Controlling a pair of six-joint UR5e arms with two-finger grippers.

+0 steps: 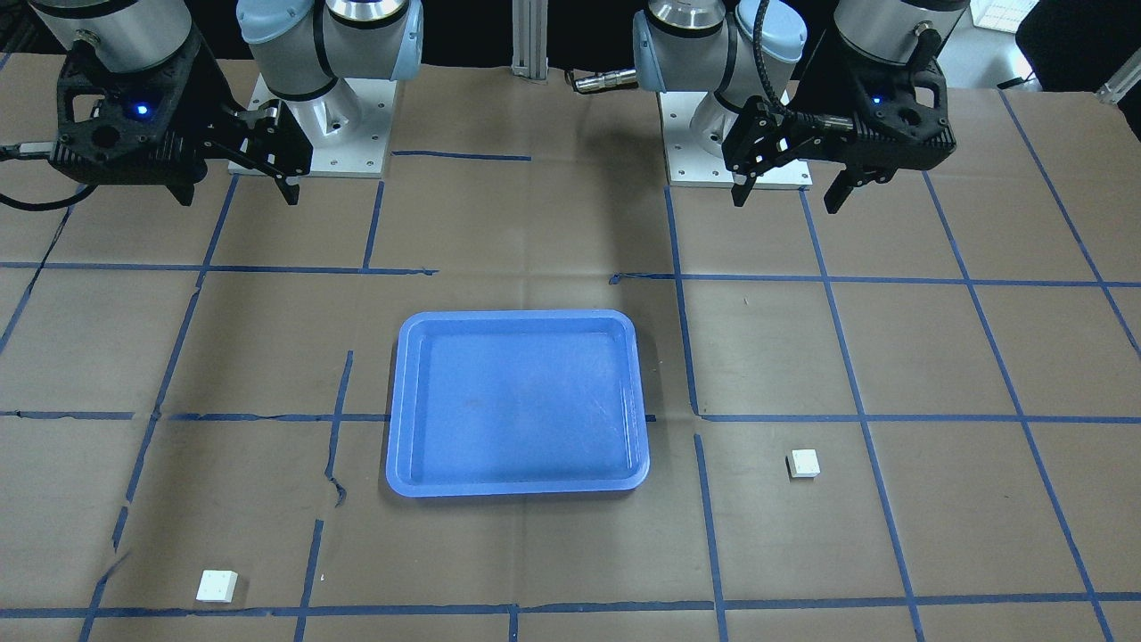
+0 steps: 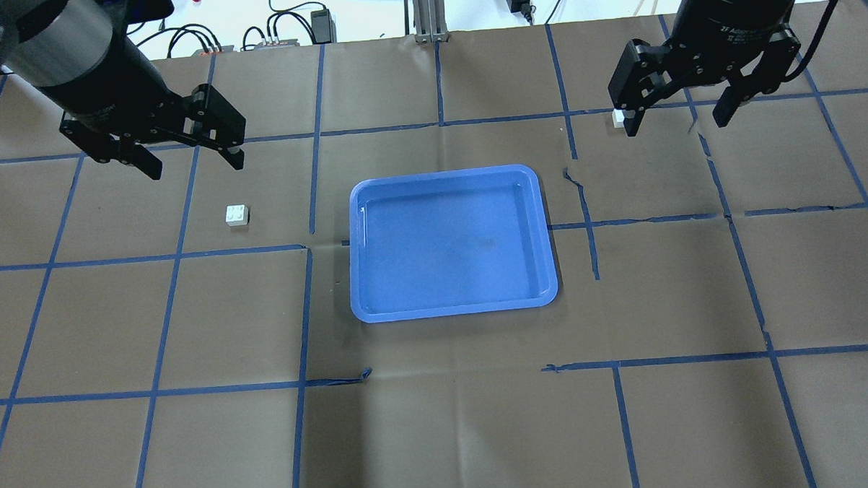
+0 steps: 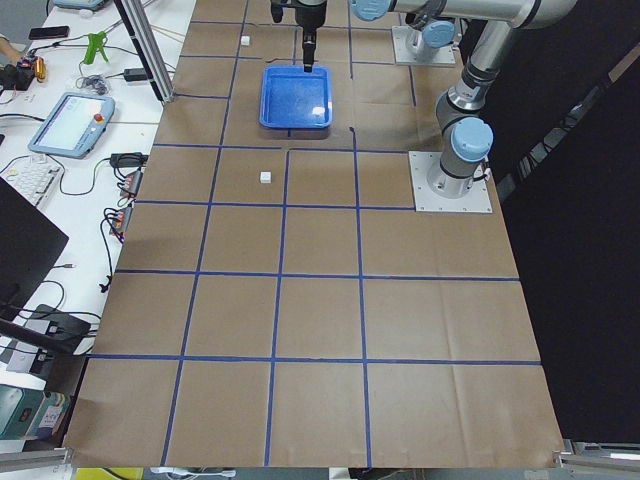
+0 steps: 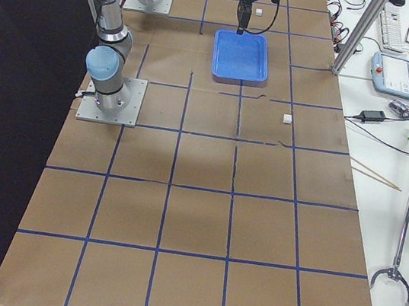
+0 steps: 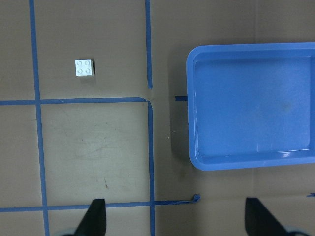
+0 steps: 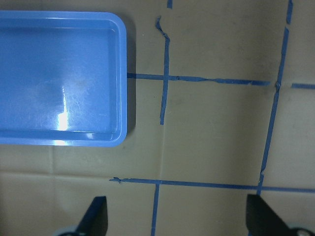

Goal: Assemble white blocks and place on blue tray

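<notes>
The blue tray (image 2: 448,243) lies empty at the table's middle. One white block (image 2: 237,215) lies studs up left of the tray, just in front of my left gripper (image 2: 195,166), which hangs open and empty above the table. It also shows in the left wrist view (image 5: 84,68). The second white block (image 2: 619,117) lies far right of the tray, partly hidden behind a finger of my right gripper (image 2: 677,123), which is open and empty. In the front-facing view the blocks (image 1: 803,464) (image 1: 217,586) lie on either side of the tray (image 1: 517,401).
Brown paper with a blue tape grid covers the table. The arm bases (image 1: 307,134) (image 1: 735,147) stand at the robot's edge. Cables and devices (image 2: 282,32) lie beyond the far edge. The right wrist view shows the tray's corner (image 6: 123,78) and bare paper.
</notes>
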